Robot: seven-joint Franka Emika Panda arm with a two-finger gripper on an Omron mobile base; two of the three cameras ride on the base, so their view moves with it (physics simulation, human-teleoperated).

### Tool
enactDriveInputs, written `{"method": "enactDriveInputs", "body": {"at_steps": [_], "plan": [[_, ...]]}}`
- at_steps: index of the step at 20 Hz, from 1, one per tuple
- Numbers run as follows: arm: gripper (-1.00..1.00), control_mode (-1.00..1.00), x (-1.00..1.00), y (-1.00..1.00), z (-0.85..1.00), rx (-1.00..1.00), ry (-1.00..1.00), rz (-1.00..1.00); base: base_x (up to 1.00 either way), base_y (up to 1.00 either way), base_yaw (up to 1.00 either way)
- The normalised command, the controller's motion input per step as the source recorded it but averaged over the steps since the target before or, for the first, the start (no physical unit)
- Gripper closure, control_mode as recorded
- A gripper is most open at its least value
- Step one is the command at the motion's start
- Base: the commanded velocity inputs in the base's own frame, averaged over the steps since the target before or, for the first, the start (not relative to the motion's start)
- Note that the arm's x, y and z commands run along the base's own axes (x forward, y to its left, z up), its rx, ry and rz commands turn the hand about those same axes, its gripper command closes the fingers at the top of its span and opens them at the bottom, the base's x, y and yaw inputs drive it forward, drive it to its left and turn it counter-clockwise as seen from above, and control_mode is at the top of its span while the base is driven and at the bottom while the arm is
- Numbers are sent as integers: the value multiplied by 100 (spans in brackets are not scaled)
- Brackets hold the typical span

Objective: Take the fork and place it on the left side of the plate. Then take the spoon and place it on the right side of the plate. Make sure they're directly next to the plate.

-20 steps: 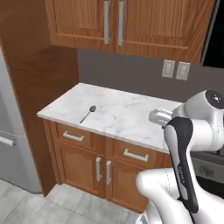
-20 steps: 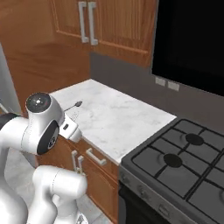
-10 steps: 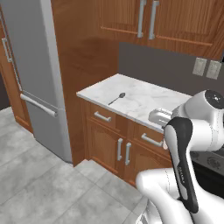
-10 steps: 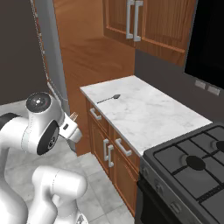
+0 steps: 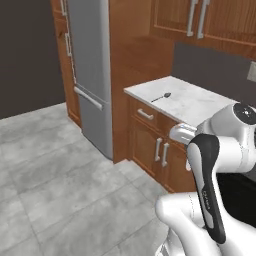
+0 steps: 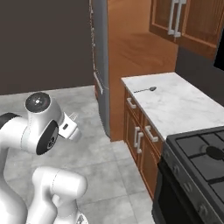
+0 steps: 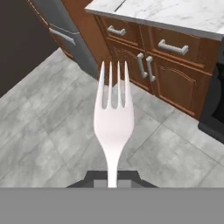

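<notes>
Base swung away since a second ago, table [image 5: 190, 102] pushed far right | spoon [image 5: 161, 96] left lying on it | fork [image 7: 113, 127] clamped in closed tool [image 7: 113, 180] | plate unseen, drop-off pending

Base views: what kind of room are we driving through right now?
A home kitchen, by the look of it. There is a marble counter over wooden cabinets, a tall steel fridge beside it, and a gas stove at the counter's end. A spoon lies on the counter.
</notes>
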Motion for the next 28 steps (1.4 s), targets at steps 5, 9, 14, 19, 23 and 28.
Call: {"method": "enactDriveInputs", "body": {"at_steps": [5, 9, 14, 19, 23, 28], "plan": [[100, 100, 0, 0, 0, 0, 0, 0, -90, 0, 43], [100, 100, 0, 0, 0, 0, 0, 0, -87, 0, 40], [100, 100, 0, 0, 0, 0, 0, 0, -85, 2, 38], [100, 100, 0, 0, 0, 0, 0, 0, -78, 23, 29], [100, 100, 0, 0, 0, 0, 0, 0, -80, 42, 18], [100, 100, 0, 0, 0, 0, 0, 0, -76, 56, 10]]}}
